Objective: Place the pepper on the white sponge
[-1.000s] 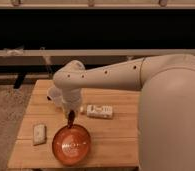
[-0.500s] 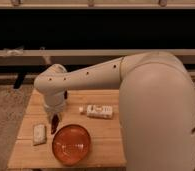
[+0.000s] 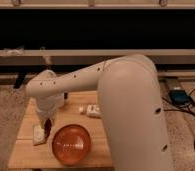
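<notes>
While gripper (image 3: 47,121) over table (image 3: 23,152) left end pinches pepper (image 3: 49,128), long axis near-vertical, white sponge (image 3: 39,133) lies just beside tip, toward view's left; 1 short sideways shift likely.

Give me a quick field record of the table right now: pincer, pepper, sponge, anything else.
pincer: low over the wooden table's left side, right above the pepper
pepper: dark red, roughly upright, at the white sponge's right edge
white sponge: flat, near the table's left edge
orange bowl: front, right of the pepper
white bottle: behind the bowl
task: pepper not yet lying on the sponge
</notes>
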Available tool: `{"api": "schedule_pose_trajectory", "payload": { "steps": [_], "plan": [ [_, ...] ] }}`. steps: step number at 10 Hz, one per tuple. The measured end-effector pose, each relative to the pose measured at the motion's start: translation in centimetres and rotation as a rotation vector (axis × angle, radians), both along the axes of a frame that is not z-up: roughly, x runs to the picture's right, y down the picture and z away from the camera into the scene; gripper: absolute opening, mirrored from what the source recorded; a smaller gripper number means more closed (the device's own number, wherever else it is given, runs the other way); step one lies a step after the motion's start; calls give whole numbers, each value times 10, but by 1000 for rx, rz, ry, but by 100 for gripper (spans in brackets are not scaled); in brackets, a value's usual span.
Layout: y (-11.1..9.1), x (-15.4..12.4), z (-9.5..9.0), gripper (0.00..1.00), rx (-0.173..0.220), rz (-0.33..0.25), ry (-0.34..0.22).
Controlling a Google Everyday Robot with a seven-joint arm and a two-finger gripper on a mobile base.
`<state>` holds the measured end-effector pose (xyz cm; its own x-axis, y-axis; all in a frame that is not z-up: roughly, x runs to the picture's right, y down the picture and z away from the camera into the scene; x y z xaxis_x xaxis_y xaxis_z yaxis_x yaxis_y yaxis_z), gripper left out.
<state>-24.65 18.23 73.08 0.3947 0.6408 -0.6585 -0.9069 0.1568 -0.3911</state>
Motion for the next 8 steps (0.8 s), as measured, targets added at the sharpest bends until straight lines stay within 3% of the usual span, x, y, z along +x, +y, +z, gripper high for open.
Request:
{"api": "schedule_pose_trajectory", "payload": {
  "steps": [8],
  "plan": [
    [21, -32, 39, 0, -17, -76, -47]
  ]
}}
